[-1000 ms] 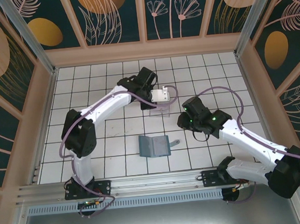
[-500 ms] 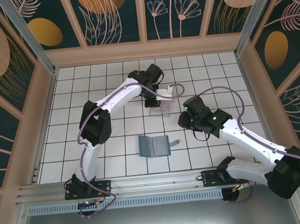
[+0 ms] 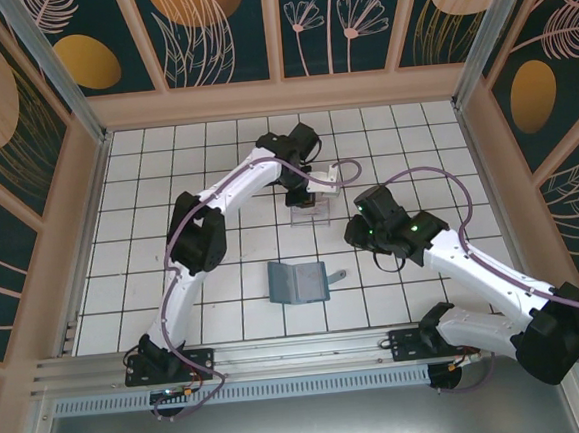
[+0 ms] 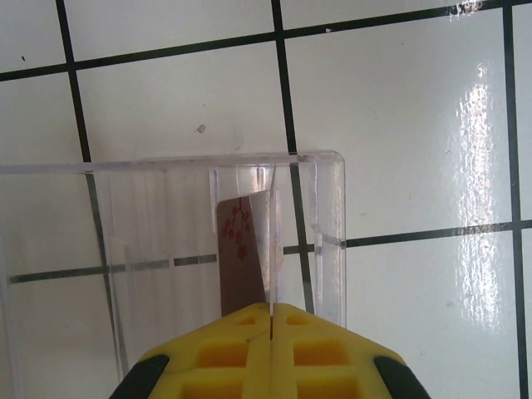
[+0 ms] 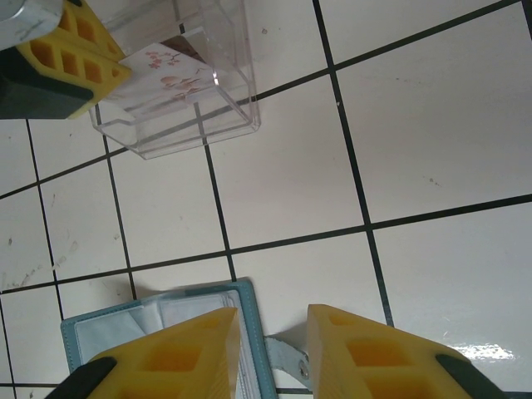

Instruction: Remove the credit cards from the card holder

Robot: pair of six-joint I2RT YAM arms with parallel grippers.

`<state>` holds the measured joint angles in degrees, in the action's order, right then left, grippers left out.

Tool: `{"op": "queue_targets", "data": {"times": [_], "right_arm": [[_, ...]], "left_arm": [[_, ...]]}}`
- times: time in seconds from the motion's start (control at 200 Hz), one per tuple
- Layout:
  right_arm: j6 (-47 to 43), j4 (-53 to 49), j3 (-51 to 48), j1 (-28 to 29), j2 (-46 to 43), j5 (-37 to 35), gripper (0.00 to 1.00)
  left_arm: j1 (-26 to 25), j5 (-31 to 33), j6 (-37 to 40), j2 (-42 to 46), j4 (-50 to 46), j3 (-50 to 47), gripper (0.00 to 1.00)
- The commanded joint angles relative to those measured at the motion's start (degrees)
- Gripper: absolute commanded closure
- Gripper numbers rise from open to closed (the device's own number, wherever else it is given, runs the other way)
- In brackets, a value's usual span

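The teal card holder lies open on the tiles, its grey strap tab at its right edge. My left gripper is shut on a credit card with a blossom print, holding it edge-on inside the clear plastic tray. In the right wrist view the same card sticks out from a yellow finger over the tray. My right gripper hangs open above the holder's right edge, nothing between its fingers.
The tray stands two tiles behind the holder, mid-table. Wooden walls ring the tiled floor. The left arm arcs across the left half, and the right arm crosses the right front.
The left arm has stretched farther out, its elbow swinging right, and its gripper has shifted slightly right over the tray. The right arm and the holder have stayed still.
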<state>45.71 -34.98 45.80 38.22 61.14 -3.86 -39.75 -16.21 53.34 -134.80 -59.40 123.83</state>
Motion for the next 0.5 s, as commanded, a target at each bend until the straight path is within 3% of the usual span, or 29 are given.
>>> {"op": "queue_targets", "data": {"times": [0.0,0.12,0.32,0.495], "right_arm": [[0.62,-0.22,-0.23,-0.42,-0.33,-0.82,0.72],[0.36,-0.30,0.56,-0.42,0.23,-0.85,0.72],[0.08,0.19,1.42,-0.42,0.88,-0.67,0.72],[-0.16,2.10,1.11,-0.34,1.64,1.70,0.71]], "left_arm": [[0.02,-0.91,0.27,-1.47,-2.66,1.84,0.93],[0.02,0.01,0.18,-1.09,-2.66,2.94,0.79],[0.04,1.87,-0.74,0.97,-1.23,3.80,0.72],[0.11,3.33,-5.98,4.66,3.40,1.57,0.68]]}}
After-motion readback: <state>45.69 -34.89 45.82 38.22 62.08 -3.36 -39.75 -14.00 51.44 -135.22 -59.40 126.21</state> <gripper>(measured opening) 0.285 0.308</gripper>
